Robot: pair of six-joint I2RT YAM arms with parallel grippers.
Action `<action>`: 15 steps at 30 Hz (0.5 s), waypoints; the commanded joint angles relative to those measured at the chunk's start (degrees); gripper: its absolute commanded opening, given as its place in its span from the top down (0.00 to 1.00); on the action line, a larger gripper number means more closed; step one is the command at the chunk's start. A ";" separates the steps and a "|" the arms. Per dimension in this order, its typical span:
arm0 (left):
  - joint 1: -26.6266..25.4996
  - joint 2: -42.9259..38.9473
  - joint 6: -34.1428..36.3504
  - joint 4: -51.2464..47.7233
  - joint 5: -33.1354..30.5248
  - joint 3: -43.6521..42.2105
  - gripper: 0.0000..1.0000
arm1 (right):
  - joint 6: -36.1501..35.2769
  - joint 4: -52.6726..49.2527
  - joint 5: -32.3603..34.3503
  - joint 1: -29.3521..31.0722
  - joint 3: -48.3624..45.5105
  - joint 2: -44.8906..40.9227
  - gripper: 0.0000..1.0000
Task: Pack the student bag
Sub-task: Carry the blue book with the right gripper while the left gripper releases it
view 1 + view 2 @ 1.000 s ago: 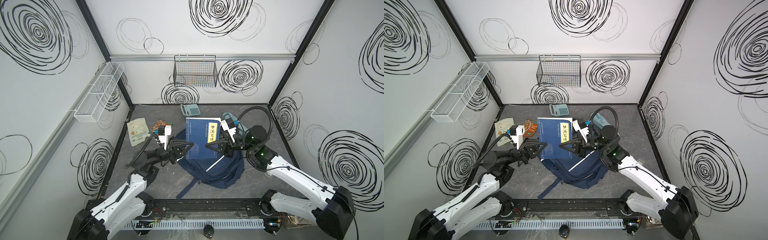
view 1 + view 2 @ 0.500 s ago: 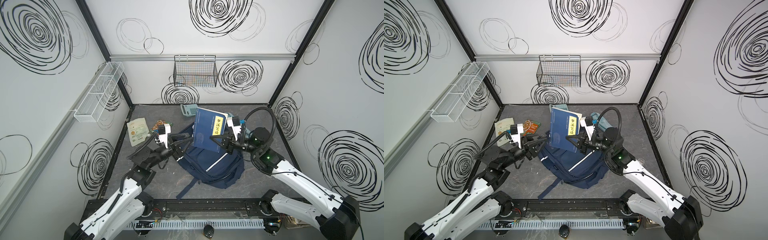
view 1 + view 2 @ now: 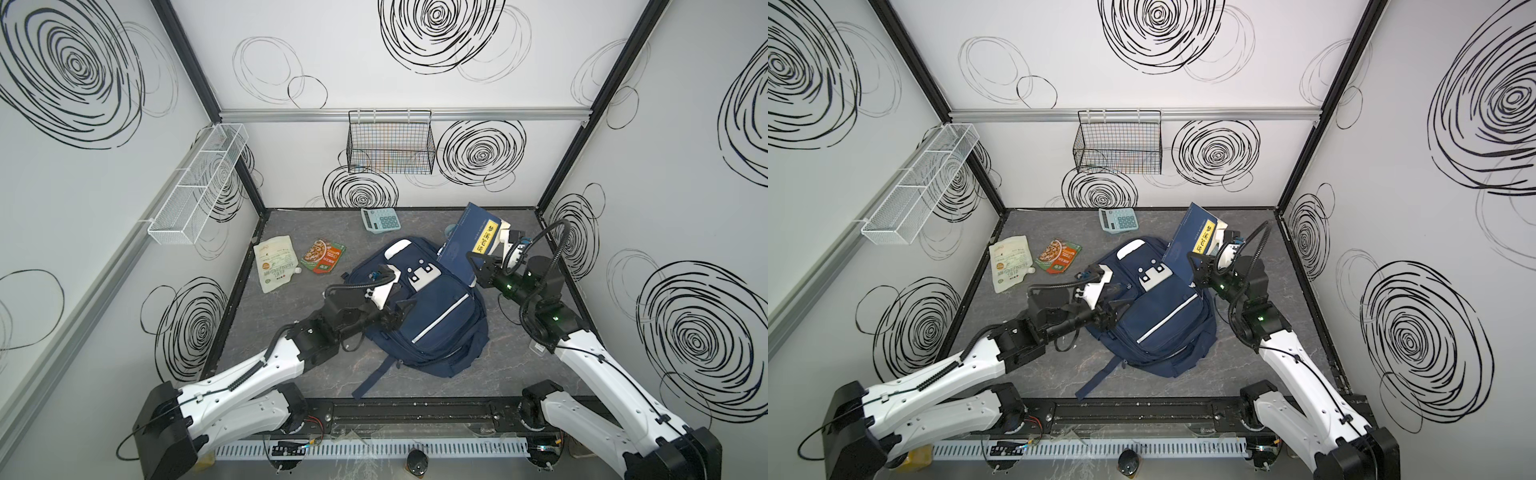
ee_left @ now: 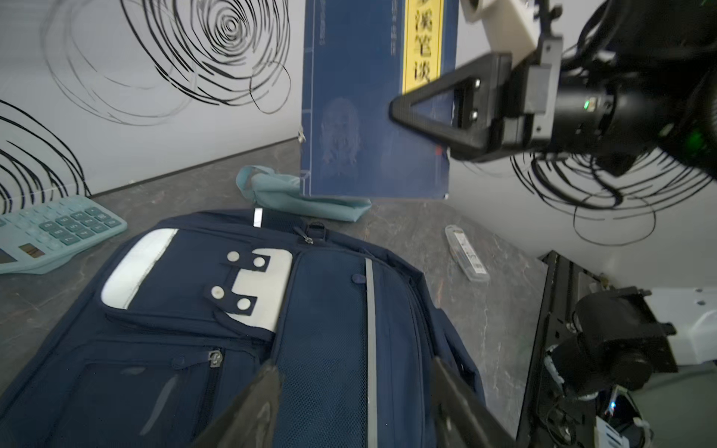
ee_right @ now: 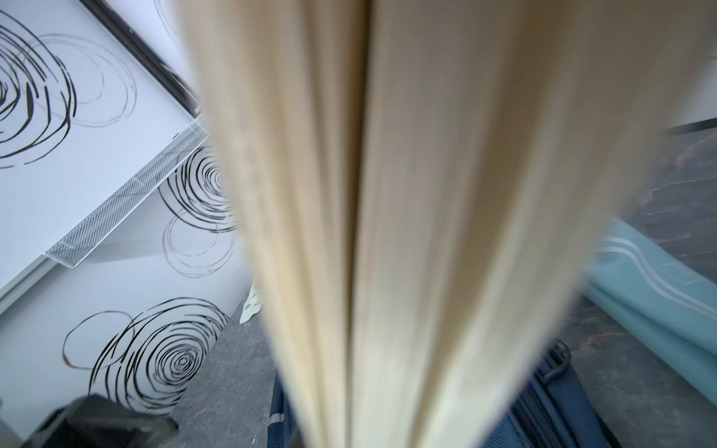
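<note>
You have the student bag (image 3: 440, 320) lying flat mid-table (image 3: 478, 386), front panel up. Your left hand (image 4: 357, 403) is at its left edge, fingers apart, nothing held. Your right hand (image 3: 478, 268) is clamped on the blue book (image 3: 463, 243), which stands upright beside the bag's far right corner.

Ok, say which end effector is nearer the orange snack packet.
Left. The left end effector is over the side of the navy fabric backpack facing the orange snack packet; the right end effector holds a blue book beside the backpack.

upright book (image 3: 465, 241) behind student bag (image 3: 444, 328), screening umbrella (image 4: 295, 194)
</note>
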 commanded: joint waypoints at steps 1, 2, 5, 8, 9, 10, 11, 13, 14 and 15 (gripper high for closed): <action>-3.58 3.46 4.87 1.82 -5.18 2.04 0.33 | 1.80 -2.53 9.87 -1.99 -0.72 -5.40 1.00; -4.40 5.05 4.88 2.51 -5.18 2.12 0.33 | 2.00 -2.55 11.52 -2.42 -2.00 -7.67 1.00; -6.75 9.99 5.93 2.77 -5.05 3.77 0.30 | 2.54 -1.42 17.33 -3.08 -6.16 -14.22 1.00; -9.54 15.72 7.25 0.94 -8.09 6.97 0.29 | 2.93 -0.01 22.88 -3.23 -8.94 -19.30 1.00; -10.33 17.48 7.39 0.48 -8.50 8.09 0.29 | 2.90 0.44 24.18 -3.31 -9.37 -20.39 1.00; -11.23 19.56 7.73 0.09 -8.33 9.40 0.29 | 2.75 0.82 25.42 -3.29 -9.64 -21.31 1.00; -12.22 21.50 8.07 -0.07 -8.22 10.50 0.29 | 2.50 1.08 26.54 -3.28 -9.75 -21.93 1.00; -13.80 25.10 8.42 0.16 -8.04 12.48 0.29 | 1.91 1.44 28.18 -3.27 -9.71 -22.50 1.00; -14.38 27.13 8.24 -0.04 -7.81 13.82 0.30 | 1.60 1.55 28.85 -3.30 -9.63 -22.59 1.00; -14.82 28.89 8.14 -0.60 -7.27 15.20 0.30 | 1.35 1.65 29.27 -3.31 -9.58 -22.73 1.00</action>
